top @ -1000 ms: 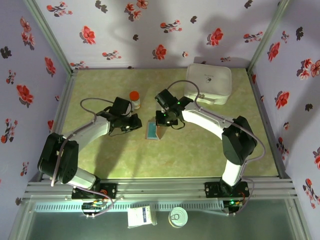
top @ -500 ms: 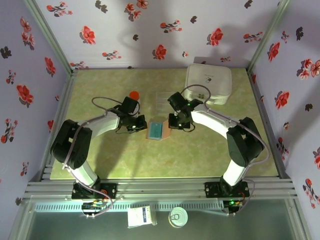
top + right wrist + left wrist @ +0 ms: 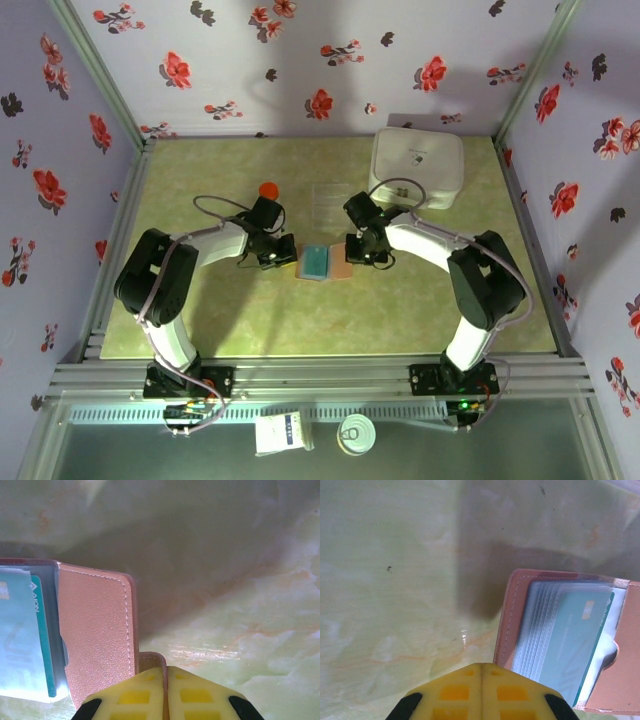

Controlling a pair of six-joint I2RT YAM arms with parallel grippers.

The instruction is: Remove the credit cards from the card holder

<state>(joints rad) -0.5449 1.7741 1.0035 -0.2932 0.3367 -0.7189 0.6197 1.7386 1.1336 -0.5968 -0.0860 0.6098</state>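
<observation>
The card holder lies open on the green table between my two grippers, its tan flaps spread left and right. Teal credit cards sit in its clear sleeves, and the left wrist view has them stacked inside the brown edge. My left gripper is shut, its yellow tip right at the holder's left edge with nothing visible between the fingers. My right gripper is shut on a small brown tab at the right flap.
A large white rounded box stands at the back right. A clear plastic tray lies just behind the holder. A red-capped bottle stands behind my left wrist. Floral walls close in three sides.
Both grippers have moved to the right. The card holder now lies spread wider and flatter. The left jaws have closed fully.
</observation>
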